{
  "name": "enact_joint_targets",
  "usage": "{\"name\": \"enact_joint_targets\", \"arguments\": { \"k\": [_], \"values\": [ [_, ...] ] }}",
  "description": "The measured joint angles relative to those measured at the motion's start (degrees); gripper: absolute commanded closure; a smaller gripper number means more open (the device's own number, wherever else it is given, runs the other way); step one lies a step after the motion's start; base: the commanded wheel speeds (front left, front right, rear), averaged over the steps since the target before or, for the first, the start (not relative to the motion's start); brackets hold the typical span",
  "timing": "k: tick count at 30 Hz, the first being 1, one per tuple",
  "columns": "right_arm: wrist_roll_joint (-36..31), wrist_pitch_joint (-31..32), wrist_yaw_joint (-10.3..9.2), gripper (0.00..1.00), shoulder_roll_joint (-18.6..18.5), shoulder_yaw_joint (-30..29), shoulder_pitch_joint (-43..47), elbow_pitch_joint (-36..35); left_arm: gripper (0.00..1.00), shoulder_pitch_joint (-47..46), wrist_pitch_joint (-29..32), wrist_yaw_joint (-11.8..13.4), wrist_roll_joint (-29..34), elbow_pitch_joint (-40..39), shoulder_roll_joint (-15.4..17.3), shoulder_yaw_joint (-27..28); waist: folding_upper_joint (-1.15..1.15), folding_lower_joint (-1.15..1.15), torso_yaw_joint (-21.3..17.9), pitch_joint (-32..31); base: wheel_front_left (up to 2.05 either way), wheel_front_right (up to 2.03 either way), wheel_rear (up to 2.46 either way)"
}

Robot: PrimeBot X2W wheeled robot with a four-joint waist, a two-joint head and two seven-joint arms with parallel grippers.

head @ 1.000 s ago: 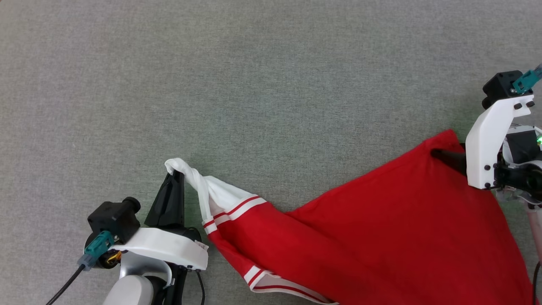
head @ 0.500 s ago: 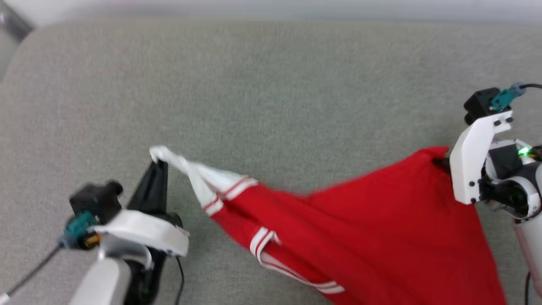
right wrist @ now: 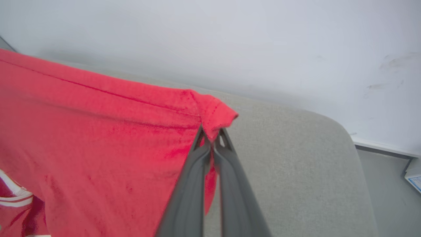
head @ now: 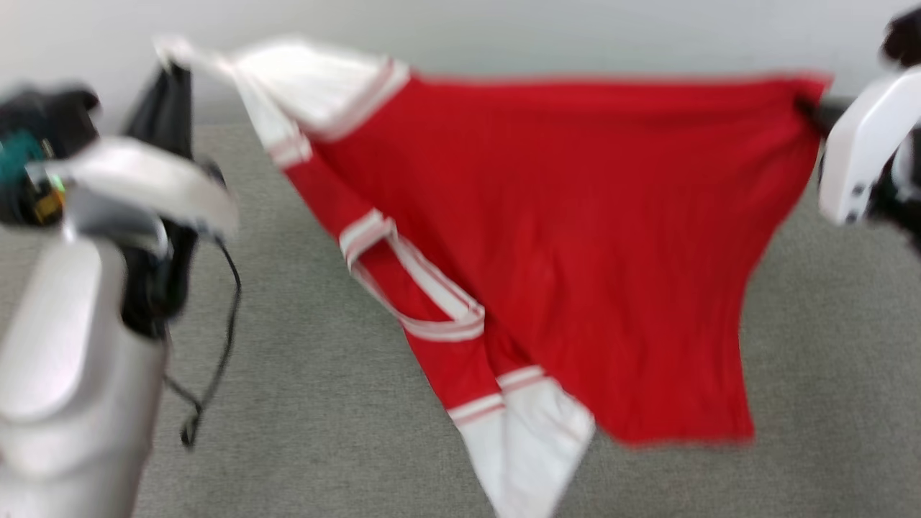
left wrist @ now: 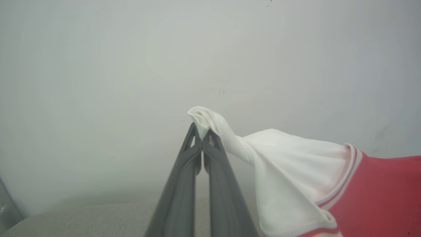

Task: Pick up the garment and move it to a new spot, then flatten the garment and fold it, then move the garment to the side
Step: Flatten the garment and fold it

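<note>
In the head view, the left tool (head: 171, 68) is pinching the tip of one white sleeve (head: 316, 83) with its fingers pressed together. The right tool (head: 807, 108) is clamping a red corner of the garment (head: 561, 216), and one of its fingers is showing in front of the cloth. The garment's long axis is running straight from one tool to the other, as a taut top edge. The red body is hanging below that line, with its front facing away from both tools' wrists. The second white sleeve (head: 532, 446) is pointing down, lowest of all, over the grey surface (head: 309, 403). This picture is blurring, so I cannot tell whether that sleeve is touching the surface.

In the left wrist view, the left tool (left wrist: 201, 133) is squeezing a small white fold at its very tips. The sleeve is trailing off to the tool's right into red cloth.

In the right wrist view, the right tool (right wrist: 212, 133) is gripping the folded red corner between closed tips. The garment (right wrist: 98, 138) is spreading to this tool's left, above the surface (right wrist: 296, 164).
</note>
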Motion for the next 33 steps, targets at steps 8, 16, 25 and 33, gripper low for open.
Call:
{"name": "enact_joint_targets", "arguments": {
  "k": [8, 16, 25, 33],
  "values": [
    [-4.06, -11.15, 0.02, 1.00, 0.07, -2.36, -14.50, 1.20, 1.00, -23.10, -0.62, -1.05, 3.26, 8.92, 1.09, -0.48, 0.00, 0.01, -1.53, 6.53, 0.00, 0.00, 0.00],
    [-8.79, -19.13, 0.03, 1.00, 0.27, -4.25, -28.31, 2.82, 1.00, -42.36, -2.48, -1.36, 6.09, 13.67, 2.46, -0.56, 0.00, 0.01, -2.40, 15.31, 0.00, 0.00, 0.00],
    [-9.78, -27.11, 0.03, 1.00, -0.74, -1.41, -43.28, 7.15, 1.00, -59.56, -3.07, -1.63, 7.82, 17.52, 3.66, -0.86, 0.00, 0.01, -3.20, 29.02, 0.00, 0.00, 0.00],
    [-7.22, -32.57, 0.03, 1.00, -0.64, 4.43, -46.57, 15.19, 1.00, -59.30, -6.68, -2.79, 6.64, 23.51, 2.64, -0.79, 0.00, 0.02, -3.09, 36.77, 0.00, 0.00, 0.00]
  ]
}}
